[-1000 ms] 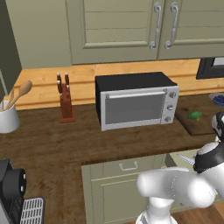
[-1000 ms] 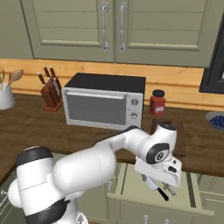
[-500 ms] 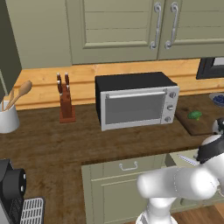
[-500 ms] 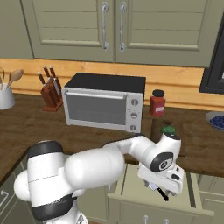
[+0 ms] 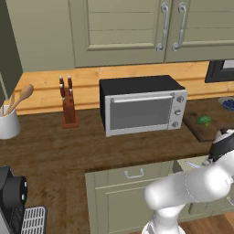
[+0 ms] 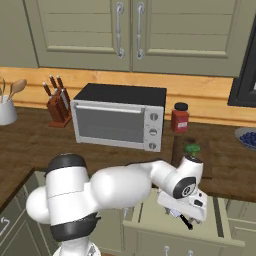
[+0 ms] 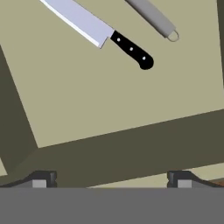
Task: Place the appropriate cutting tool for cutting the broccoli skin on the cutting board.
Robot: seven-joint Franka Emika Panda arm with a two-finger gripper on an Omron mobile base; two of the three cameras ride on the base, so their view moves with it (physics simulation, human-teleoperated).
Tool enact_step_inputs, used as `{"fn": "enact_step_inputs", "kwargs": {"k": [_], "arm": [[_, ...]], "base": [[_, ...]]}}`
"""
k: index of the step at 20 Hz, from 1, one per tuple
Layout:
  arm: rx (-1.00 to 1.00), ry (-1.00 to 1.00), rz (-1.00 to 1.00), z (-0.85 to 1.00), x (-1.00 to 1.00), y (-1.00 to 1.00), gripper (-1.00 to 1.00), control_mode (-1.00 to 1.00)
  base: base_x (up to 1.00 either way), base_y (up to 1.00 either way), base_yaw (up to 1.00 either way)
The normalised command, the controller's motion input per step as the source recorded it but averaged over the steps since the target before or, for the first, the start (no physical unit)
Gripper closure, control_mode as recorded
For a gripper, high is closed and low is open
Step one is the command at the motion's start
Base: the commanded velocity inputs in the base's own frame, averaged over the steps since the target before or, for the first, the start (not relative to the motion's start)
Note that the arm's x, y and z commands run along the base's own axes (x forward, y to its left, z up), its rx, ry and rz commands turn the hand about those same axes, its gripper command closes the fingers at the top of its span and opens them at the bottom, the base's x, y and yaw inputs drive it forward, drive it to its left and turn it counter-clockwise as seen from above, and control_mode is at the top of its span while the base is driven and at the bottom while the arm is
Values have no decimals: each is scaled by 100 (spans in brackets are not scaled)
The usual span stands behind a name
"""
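**Hand drops into the drawer**

The gripper (image 6: 184, 218) has sunk from above the open drawer (image 6: 150, 212) toward the peeler (image 7: 98, 33) lying inside. Fingers (image 7: 41, 178) apart, empty. Grasp comes next; board (image 6: 200, 156) with broccoli (image 6: 191, 148) waits on the counter.

Kitchen: wooden counter (image 5: 68, 146), toaster oven (image 5: 142, 109), knife block (image 5: 68, 106), green cabinets (image 6: 125, 35).

Knife (image 7: 100, 34) blade tip cut off at hand-view top edge.
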Motion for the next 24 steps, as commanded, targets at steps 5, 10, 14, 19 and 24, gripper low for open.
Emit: {"fn": "enact_step_inputs", "kwargs": {"k": [5, 10, 14, 19, 24], "arm": [[1, 0, 4, -40, 20, -6, -100, -100], [6, 0, 8, -38, 5, -12, -100, -100], [5, 0, 9, -39, 0, -13, -100, -100], [3, 0, 10, -45, 0, -12, -100, -100], [0, 0, 12, -45, -18, -5, -100, -100]], "base": [[0, 0, 0], [0, 0, 0], [0, 0, 0], [0, 0, 0], [0, 0, 0]]}}
